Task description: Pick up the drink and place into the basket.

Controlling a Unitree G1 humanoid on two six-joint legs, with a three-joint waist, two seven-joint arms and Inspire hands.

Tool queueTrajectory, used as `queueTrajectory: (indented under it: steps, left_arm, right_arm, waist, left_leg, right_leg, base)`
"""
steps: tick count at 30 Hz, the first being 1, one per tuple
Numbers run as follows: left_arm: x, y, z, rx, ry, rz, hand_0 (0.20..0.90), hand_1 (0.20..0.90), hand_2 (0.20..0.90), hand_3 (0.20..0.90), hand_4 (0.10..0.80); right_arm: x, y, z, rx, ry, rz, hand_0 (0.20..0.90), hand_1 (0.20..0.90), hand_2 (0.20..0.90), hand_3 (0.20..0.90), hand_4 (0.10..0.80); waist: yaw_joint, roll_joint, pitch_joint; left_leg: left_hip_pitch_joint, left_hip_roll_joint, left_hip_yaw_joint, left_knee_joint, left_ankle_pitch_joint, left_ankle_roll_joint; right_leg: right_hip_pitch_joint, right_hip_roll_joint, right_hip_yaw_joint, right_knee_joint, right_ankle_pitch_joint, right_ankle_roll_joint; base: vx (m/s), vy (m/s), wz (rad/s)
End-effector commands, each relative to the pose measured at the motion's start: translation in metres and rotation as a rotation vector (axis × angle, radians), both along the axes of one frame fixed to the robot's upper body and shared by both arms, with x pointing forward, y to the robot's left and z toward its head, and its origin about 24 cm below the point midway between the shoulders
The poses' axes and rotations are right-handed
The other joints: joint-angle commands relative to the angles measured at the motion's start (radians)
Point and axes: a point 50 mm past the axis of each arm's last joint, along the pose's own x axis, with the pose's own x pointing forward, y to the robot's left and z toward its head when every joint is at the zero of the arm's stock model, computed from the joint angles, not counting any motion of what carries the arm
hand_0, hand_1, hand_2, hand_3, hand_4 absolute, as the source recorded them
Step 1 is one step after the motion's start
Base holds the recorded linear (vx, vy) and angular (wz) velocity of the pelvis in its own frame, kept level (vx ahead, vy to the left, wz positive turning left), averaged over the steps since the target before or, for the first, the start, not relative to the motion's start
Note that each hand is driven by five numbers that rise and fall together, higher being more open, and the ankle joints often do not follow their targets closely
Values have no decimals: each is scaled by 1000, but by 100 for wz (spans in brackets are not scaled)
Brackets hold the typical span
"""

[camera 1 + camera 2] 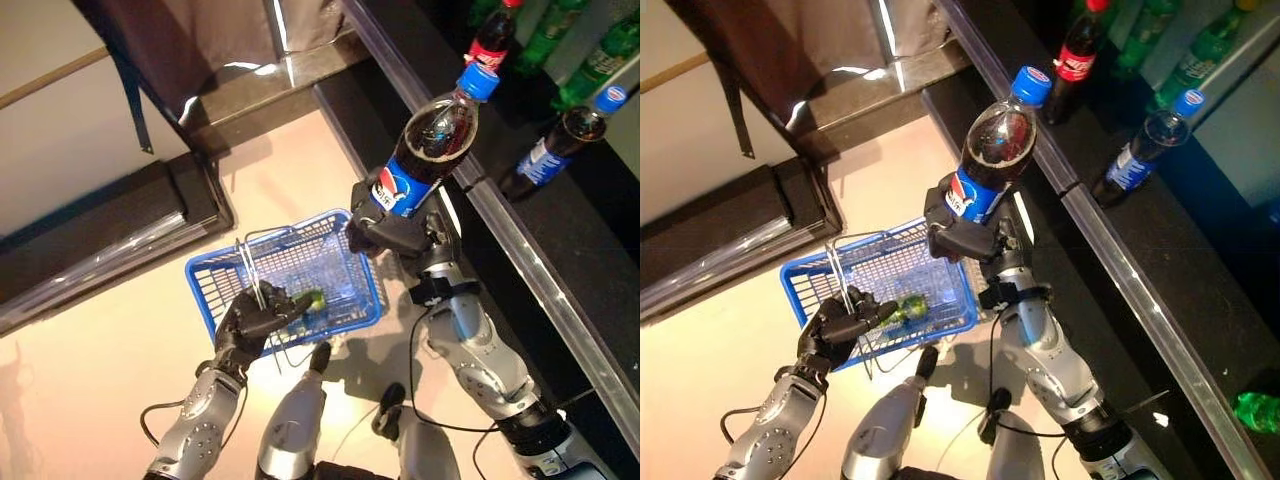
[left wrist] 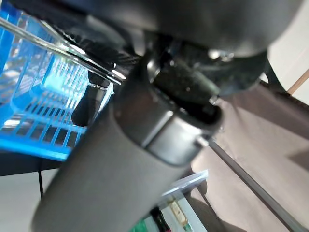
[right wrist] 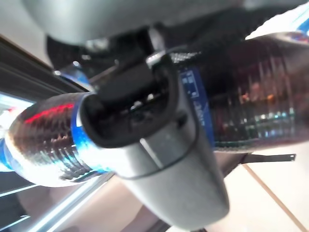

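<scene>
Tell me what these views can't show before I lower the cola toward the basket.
- Cola bottle base: covered by the right hand in both eye views; the right wrist view is too close.
- Green item in the blue basket: half behind the left hand, too small to identify.
- Basket handle grip: the left wrist view is mostly filled by the hand.
- Shelf bottles: several cut off by the top edge.

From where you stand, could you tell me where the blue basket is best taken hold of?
By its wire handles, from above: they stand over the blue basket's open top, so fingers can curl round them. The left hand already grips them there. The right hand holds the cola bottle.
</scene>
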Motion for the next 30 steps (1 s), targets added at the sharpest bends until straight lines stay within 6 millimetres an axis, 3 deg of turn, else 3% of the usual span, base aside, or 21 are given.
queueTrajectory:
  steps: [1, 8, 15, 19, 23, 30]
  left_arm:
    - [-1, -39, 115, -158, -629, -295, 300, 300, 300, 200, 100]
    - [-10, -73, 131, -257, -718, -592, 300, 300, 300, 200, 100]
    - [-12, -82, 136, -283, -714, -706, 300, 300, 300, 200, 100]
    - [-11, -79, 134, -298, -701, -713, 300, 300, 300, 200, 100]
    - [-16, -73, 131, -317, -694, -740, 300, 300, 300, 200, 100]
    - [-20, -69, 128, -333, -684, -761, 300, 300, 300, 200, 100]
  right_arm:
    - [-7, 43, 50, 108, -238, 168, 300, 300, 300, 200, 100]
    - [7, 67, 21, 71, -92, 154, 300, 300, 300, 200, 100]
    - [13, 85, 0, 10, -14, 130, 300, 300, 300, 200, 100]
    - [19, 85, -14, -45, 40, 82, 300, 300, 300, 200, 100]
    - [28, 76, -55, -106, 186, -23, 300, 300, 300, 200, 100]
    - [28, 63, -101, -122, 388, -51, 300, 300, 300, 200, 100]
  waist:
    - [19, -27, -199]
    - [44, -23, -213]
    - [69, -14, -223]
    - [84, -10, -229]
    - [116, -3, -227]
    - [134, 5, -218]
  left_leg:
    - [17, -12, -12, 70, -53, -5]
    - [17, -24, -47, 77, -53, -7]
    - [14, -35, -73, 82, -52, -11]
    - [9, -41, -83, 86, -52, -13]
    - [5, -51, -99, 96, -57, -13]
    - [-7, -58, -116, 100, -59, -14]
  right_leg:
    - [72, 9, 1, -107, 82, -12]
    - [91, 4, -27, -115, 84, -14]
    - [97, -6, -50, -110, 83, -14]
    - [96, -10, -60, -105, 81, -15]
    - [101, -19, -83, -93, 71, -20]
    - [95, -22, -98, -84, 67, -22]
  base:
    - [10, -18, 17]
    - [44, -16, 16]
    - [51, 2, 16]
    - [37, 0, 8]
    - [40, -4, 11]
    - [9, -5, 13]
